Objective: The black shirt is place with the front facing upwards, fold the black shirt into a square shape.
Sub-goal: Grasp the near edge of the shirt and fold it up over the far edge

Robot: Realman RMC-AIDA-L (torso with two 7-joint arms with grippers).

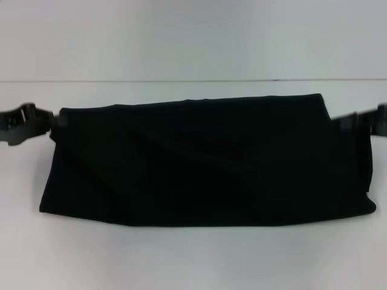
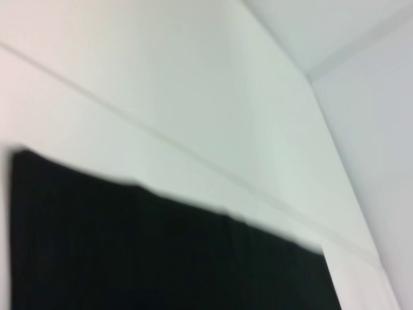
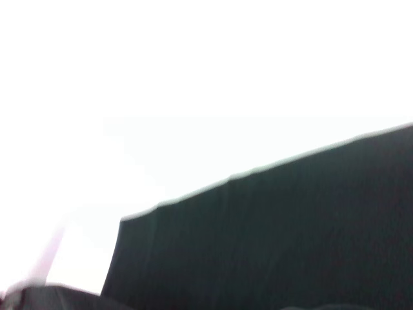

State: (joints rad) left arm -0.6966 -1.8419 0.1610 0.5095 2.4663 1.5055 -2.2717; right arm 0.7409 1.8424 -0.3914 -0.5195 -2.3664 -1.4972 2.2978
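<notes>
Centrally in the head view, the large plain black soft cloth shirt (image 1: 205,163) is seen folded into a wide band on the white tabletop (image 1: 181,260). Its upper left corner is met by the left end effector (image 1: 55,122), its upper right corner by the right end effector (image 1: 340,122); whether either is clamped cannot be told. In both wrist views, only black cloth (image 2: 161,252) (image 3: 277,239) on white is shown.

No legible text on the black shirt (image 1: 205,163)
</notes>
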